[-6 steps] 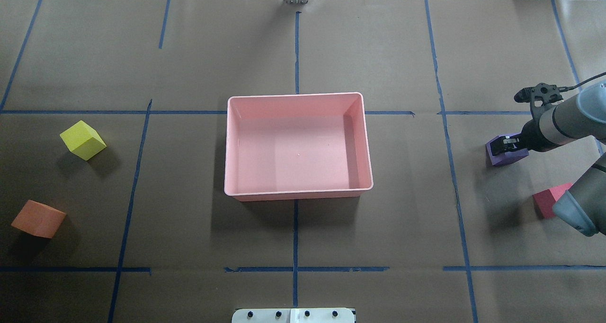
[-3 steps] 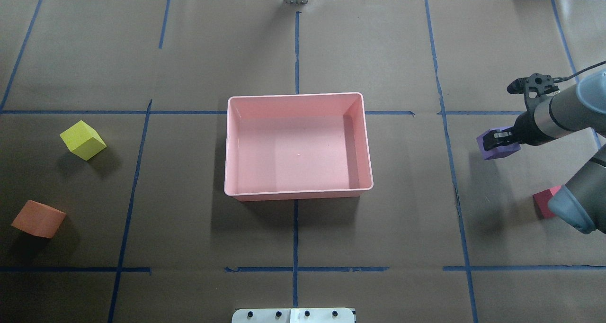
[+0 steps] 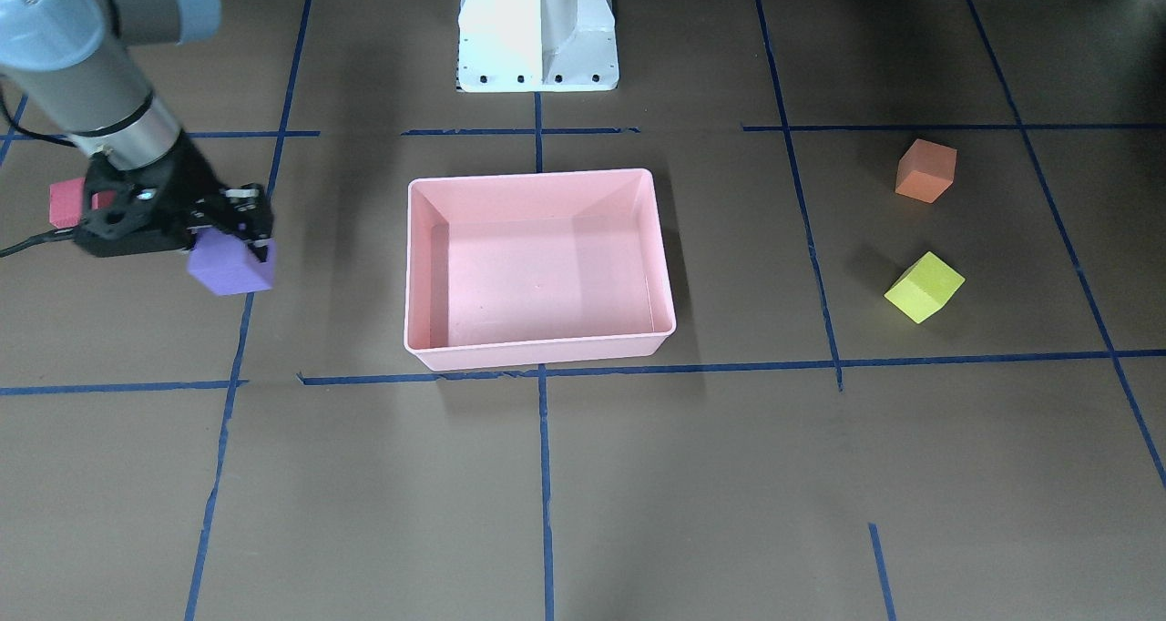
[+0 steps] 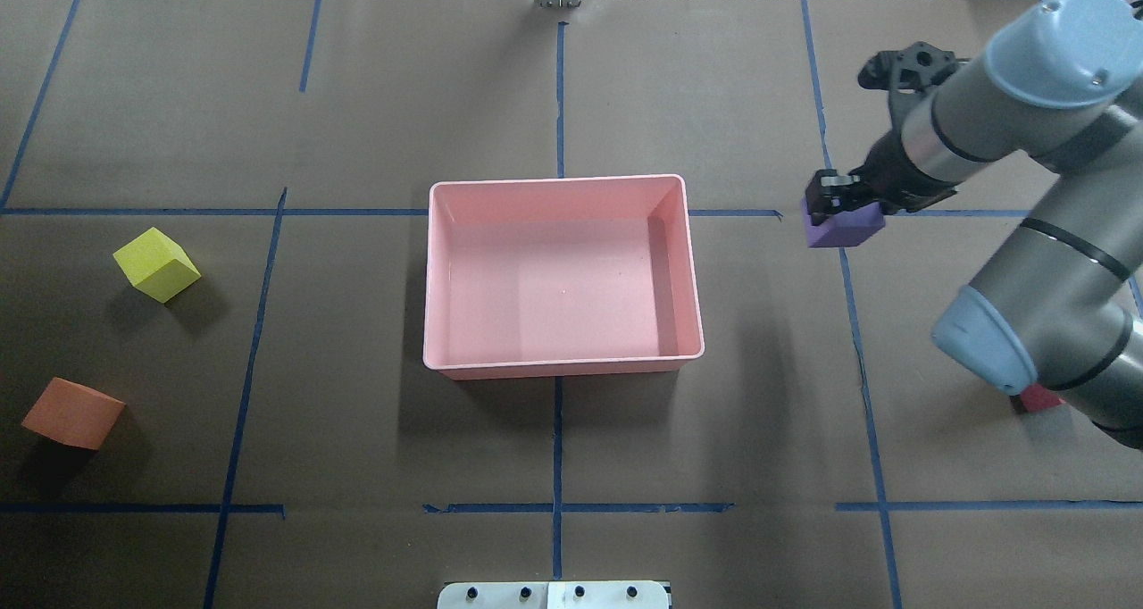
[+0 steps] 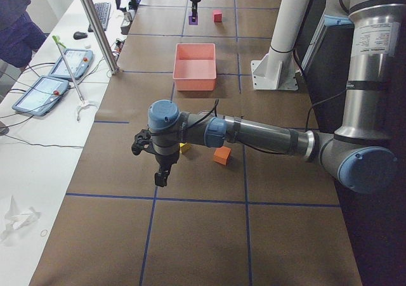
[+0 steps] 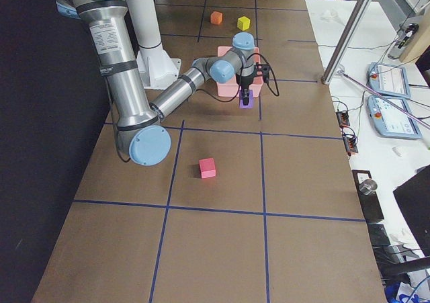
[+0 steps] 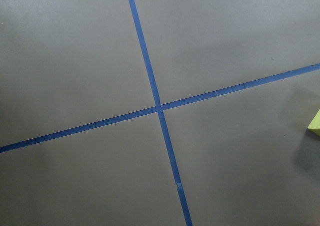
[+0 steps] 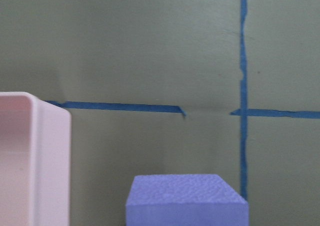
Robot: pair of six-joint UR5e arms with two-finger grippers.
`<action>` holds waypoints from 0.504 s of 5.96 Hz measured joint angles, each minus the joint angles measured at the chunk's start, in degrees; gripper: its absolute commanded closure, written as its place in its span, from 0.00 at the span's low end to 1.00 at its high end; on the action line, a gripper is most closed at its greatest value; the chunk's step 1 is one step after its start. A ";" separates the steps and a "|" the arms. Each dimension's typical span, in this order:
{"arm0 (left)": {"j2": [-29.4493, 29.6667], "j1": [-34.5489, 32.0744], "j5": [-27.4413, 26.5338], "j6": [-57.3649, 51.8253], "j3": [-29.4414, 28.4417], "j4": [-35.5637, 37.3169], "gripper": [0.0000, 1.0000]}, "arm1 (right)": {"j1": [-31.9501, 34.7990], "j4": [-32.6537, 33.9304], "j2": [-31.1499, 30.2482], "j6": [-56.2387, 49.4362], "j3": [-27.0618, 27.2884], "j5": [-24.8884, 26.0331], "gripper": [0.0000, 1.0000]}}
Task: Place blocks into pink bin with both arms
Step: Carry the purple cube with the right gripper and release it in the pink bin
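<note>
My right gripper point(image 4: 835, 205) is shut on the purple block point(image 4: 846, 228) and holds it above the table, right of the pink bin point(image 4: 561, 365). The front view shows the same gripper point(image 3: 241, 236), purple block point(image 3: 228, 271) and bin point(image 3: 537, 353). The right wrist view shows the block point(image 8: 187, 201) beside the bin's corner point(image 8: 50, 156). The red block point(image 4: 1040, 401) lies on the table, mostly hidden by the right arm. The yellow-green block point(image 4: 156, 265) and the orange block point(image 4: 73, 412) lie at far left. My left gripper point(image 5: 162, 174) hovers near them; I cannot tell if it is open.
The white base pedestal point(image 3: 537, 29) stands on the near side of the bin. Blue tape lines point(image 4: 558, 439) cross the brown table cover. A metal post point(image 5: 95, 26) and tablets point(image 5: 44, 92) stand along the far table edge.
My right gripper has lifted the purple block and carried it left and away from the robot, closer to the bin. The right arm now covers most of the red block.
</note>
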State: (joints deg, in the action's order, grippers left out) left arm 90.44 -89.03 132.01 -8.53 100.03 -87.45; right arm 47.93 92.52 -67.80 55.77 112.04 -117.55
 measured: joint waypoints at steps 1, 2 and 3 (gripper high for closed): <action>0.00 0.00 0.00 0.00 -0.01 0.00 0.00 | -3.44 4.05 6.39 6.59 0.14 1.93 0.82; 0.00 0.00 0.00 0.03 -0.01 -0.03 0.00 | -7.81 8.44 12.94 12.81 -0.39 5.58 0.82; 0.00 0.00 0.00 0.07 -0.01 -0.04 0.00 | -12.18 11.88 19.28 18.27 -2.81 9.86 0.79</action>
State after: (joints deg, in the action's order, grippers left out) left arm 90.44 -89.03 132.01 -8.46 100.02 -87.49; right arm 35.75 104.40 -48.53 74.04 109.23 -107.69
